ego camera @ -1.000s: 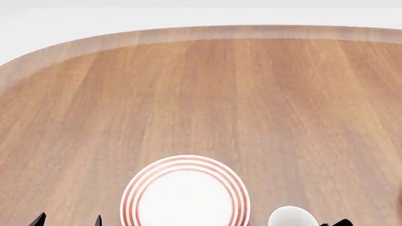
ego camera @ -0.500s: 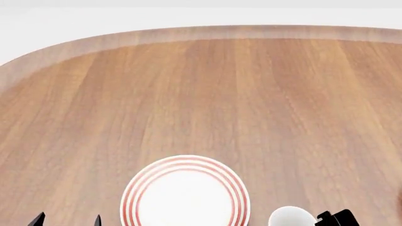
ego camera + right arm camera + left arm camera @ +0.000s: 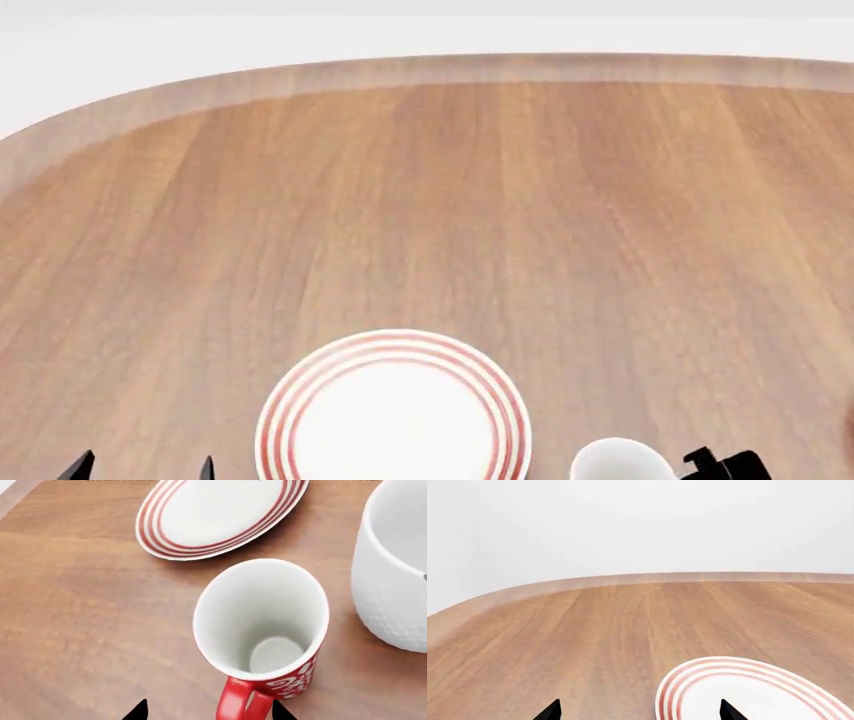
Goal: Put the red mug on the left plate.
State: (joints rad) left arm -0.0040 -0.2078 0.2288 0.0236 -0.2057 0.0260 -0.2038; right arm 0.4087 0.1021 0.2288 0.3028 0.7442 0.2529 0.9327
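right wrist: red mug [image 3: 261,630] upright, handle between spread right gripper [image 3: 208,711] tips, ungrasped | head: left plate [image 3: 394,410] only, mug unseen | left gripper [image 3: 639,711] released

Bench [image 3: 534,200]: brown wood grain, rounded far-left corner, paler raised edge along the far side.
Left plate [image 3: 394,412]: flat on the bench near the front edge, white with thin red rings at the rim; also seen in the left wrist view [image 3: 747,692].
Red mug [image 3: 263,630]: upright on the bench, white inside, handle toward the right wrist camera, just beside the plate without touching.
White mug [image 3: 393,565]: upright on the bench, close beside the red mug, a narrow gap between.
Pale round shape [image 3: 621,462]: at the head view's lower edge, possibly the white mug's rim; too cropped to confirm.
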